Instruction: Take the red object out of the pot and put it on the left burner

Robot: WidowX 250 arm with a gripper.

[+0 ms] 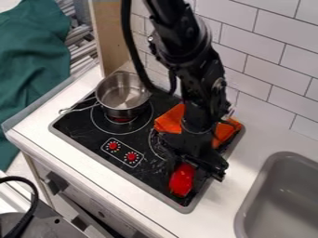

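Nearest, at 7 o'clock, can make out a dark rounded item (31,225) and a black cable (33,201). Slightly farther, at 4 o'clock, see a grey sink (249,197) set into the white worktop (217,209).

On the stove (140,174), at its 5 o'clock corner, find the red object (182,180) — outside the pot, right against or just beside the end effector (197,168). Cannot tell how far open the end effector is, nor whether it has hold of the red object or merely touches it. Above, toward 12 o'clock, see the black arm (202,79) reaching to the top edge.

Toward 9 o'clock from the red object, see 2 red knobs (131,156). Beyond, near the arm's wrist, find an orange cloth (169,120) on both sides. At 10 o'clock on the stove, see the metal pot (127,111) standing upright over part of the left burner (133,128). Farthest, see white tiles (267,69) at 1 o'clock and a green cloth (34,69) at 10 o'clock.

Would call the task about half done: taking out, complete; placing, undone. Must yet bring the red object toward 10 o'clock and set it on the left burner — while minding the pot's wall.
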